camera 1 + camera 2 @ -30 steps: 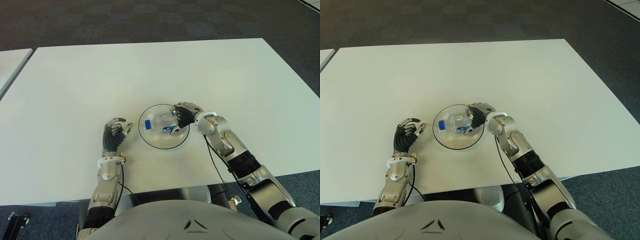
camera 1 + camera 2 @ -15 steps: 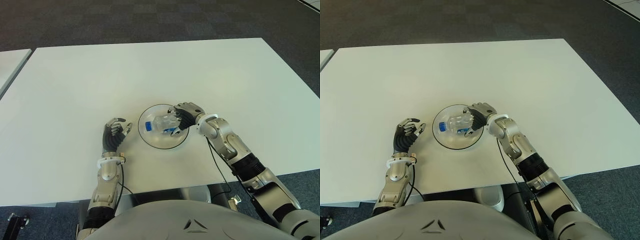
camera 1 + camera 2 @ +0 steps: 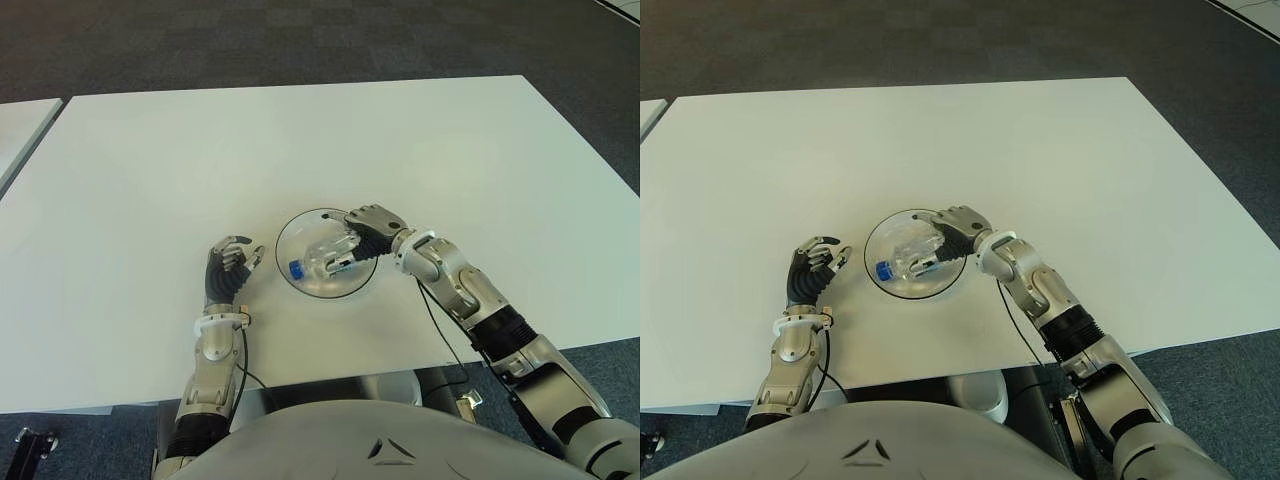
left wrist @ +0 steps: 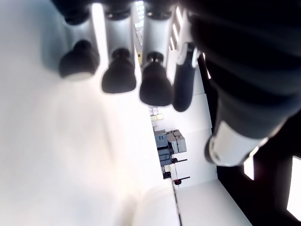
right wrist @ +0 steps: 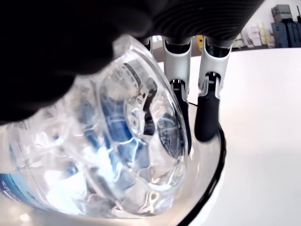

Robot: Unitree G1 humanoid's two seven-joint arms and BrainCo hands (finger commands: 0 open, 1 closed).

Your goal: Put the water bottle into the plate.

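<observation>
Bottle [image 3: 318, 257] now flat in plate [image 3: 300, 225], right hand [image 3: 362, 228] fingers loosened over it

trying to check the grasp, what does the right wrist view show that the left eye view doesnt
Only the right wrist view shows, from close by, the fingers reaching past the bottle's ribbed clear wall, fingertips by the plate's dark rim.

Only the left eye view shows the whole layout: the white table, the bottle's blue cap pointing toward the robot's left, and the left hand showing left of the plate.

Both show the water bottle lying in the plate under the right hand.
</observation>
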